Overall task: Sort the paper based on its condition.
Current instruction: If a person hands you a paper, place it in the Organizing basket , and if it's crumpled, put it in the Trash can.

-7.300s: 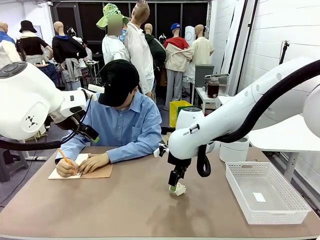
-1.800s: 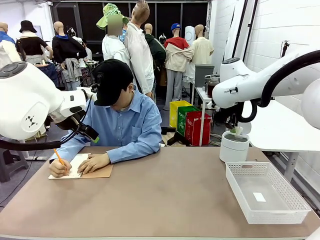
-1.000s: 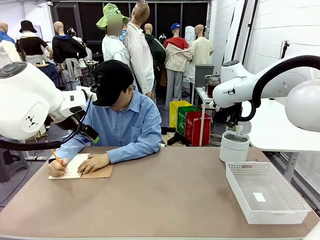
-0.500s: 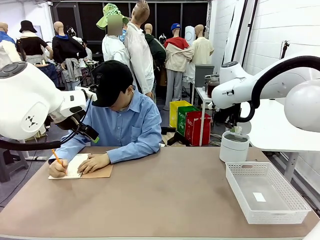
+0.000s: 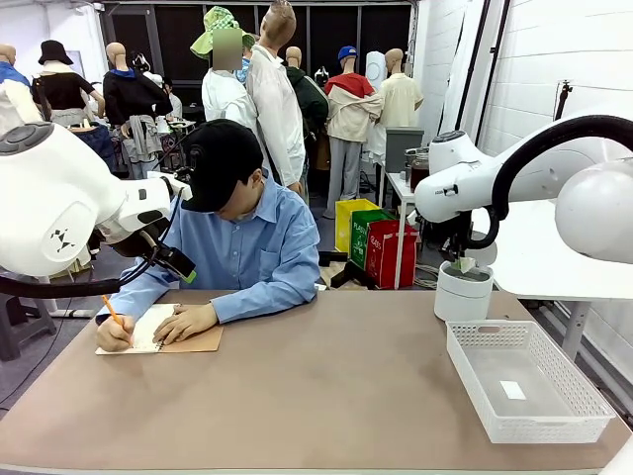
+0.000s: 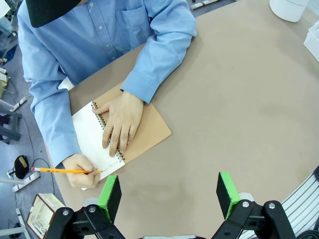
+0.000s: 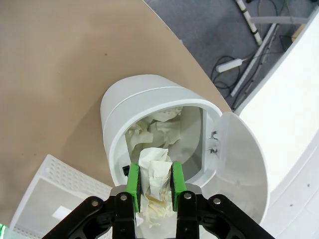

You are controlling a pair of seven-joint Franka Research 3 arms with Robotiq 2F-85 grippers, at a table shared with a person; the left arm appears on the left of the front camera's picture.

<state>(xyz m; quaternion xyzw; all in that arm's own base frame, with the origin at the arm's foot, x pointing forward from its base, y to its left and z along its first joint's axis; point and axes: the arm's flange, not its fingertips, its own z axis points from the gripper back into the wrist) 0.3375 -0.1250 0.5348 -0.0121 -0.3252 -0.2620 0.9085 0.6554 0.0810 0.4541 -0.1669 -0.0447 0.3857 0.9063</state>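
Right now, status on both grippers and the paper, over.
Right gripper shut on crumpled paper, above open bin. Left gripper open, above table. Nothing blocking the bin mouth.

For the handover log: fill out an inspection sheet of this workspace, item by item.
Surface: brown table, a person writing at its far side.
Job's things: crumpled paper held over the open bin, more crumpled sheets inside; basket holds a small tag.
Clutter: notebook under the person's hand; pencil in the other hand.
Grippers: right gripper, fingers shut on the paper; left gripper open above the table.
Cables: power strip and cords on the floor beyond the bin.
Surroundings: red and green boxes behind the table.
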